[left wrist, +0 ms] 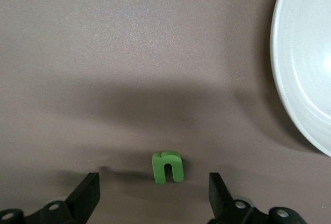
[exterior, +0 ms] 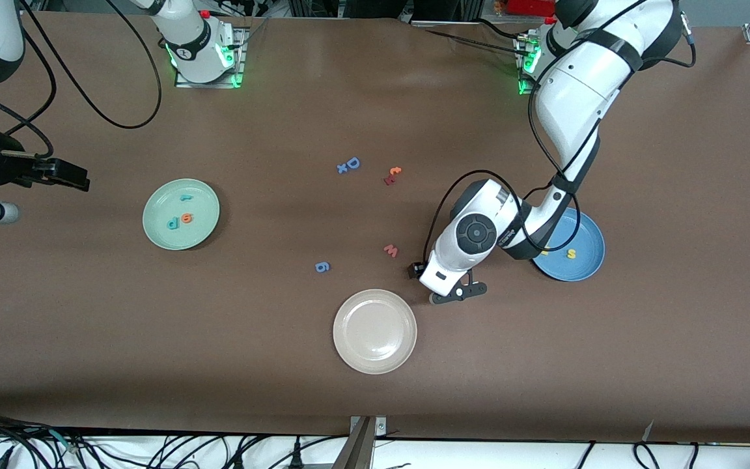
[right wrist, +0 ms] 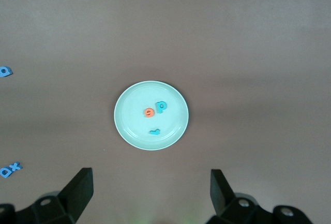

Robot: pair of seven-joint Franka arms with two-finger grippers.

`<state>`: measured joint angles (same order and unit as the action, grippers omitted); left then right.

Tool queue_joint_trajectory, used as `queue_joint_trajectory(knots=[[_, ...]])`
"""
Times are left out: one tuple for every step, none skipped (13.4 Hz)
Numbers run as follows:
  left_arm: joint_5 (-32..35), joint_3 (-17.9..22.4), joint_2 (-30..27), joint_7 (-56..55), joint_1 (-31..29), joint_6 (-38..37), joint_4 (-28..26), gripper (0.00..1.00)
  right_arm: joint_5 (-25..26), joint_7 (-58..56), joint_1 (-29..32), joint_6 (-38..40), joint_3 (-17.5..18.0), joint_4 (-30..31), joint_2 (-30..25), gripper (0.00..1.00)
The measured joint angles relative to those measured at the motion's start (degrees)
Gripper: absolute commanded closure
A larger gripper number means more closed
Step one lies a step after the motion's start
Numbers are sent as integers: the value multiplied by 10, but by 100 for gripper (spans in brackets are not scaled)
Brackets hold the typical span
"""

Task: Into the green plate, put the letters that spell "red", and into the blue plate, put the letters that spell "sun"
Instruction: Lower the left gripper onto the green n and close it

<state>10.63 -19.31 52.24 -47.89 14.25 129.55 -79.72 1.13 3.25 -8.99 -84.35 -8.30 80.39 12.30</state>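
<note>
We start at the left gripper (left wrist: 155,193), low over the desk (exterior: 544,365) just beside the beige-white plate (exterior: 375,331), toward the left arm's end of it. Its 2 fingers (left wrist: 85,195) stand wide apart, and the green "n" (left wrist: 167,167) lies flat on the desk between them, touching neither and holding nothing yet. In the left wrist view the letter sits roughly midway across the gap but just ahead of the fingertips, so we judge the coming move turns on that small forward offset: the fingers need to advance over the letter before squeezing. The "n" is stubby, with no marked long axis; its 2 legs point back toward the gripper. The front camera cannot see it, since the wrist covers it.

Outward from there, the blue plate (exterior: 586,257) lies near this hand, partly under the left arm, and carries the yellow "s" (exterior: 571,253); a second yellow scrap shows at the arm's edge, too hidden to read.

The right gripper (exterior: 66,174) waits, fingers wide and empty, over bare desk beside the green plate (exterior: 160,195), which holds the orange "e" (exterior: 186,218), the teal "d" (exterior: 172,224) and the teal "r" (exterior: 185,197).

The left arm is plainly the nearer one.
</note>
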Motion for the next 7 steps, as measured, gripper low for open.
queue_joint_trajectory(knots=[[0, 0, 2, 1, 0, -3, 4, 7, 0, 0, 0, 0, 0, 0, 0, 0], [2, 0, 3, 1, 0, -5, 7, 8, 0, 0, 0, 0, 0, 0, 0, 0], [3, 1, 4, 2, 0, -6, 10, 10, 0, 0, 0, 0, 0, 0, 0, 0], [3, 1, 4, 4, 1, -7, 12, 10, 0, 0, 0, 0, 0, 0, 0, 0], [3, 4, 5, 8, 2, -9, 15, 10, 0, 0, 0, 0, 0, 0, 0, 0], [3, 8, 7, 11, 5, -10, 16, 11, 0, 0, 0, 0, 0, 0, 0, 0], [3, 13, 8, 13, 8, -10, 18, 12, 0, 0, 0, 0, 0, 0, 0, 0]])
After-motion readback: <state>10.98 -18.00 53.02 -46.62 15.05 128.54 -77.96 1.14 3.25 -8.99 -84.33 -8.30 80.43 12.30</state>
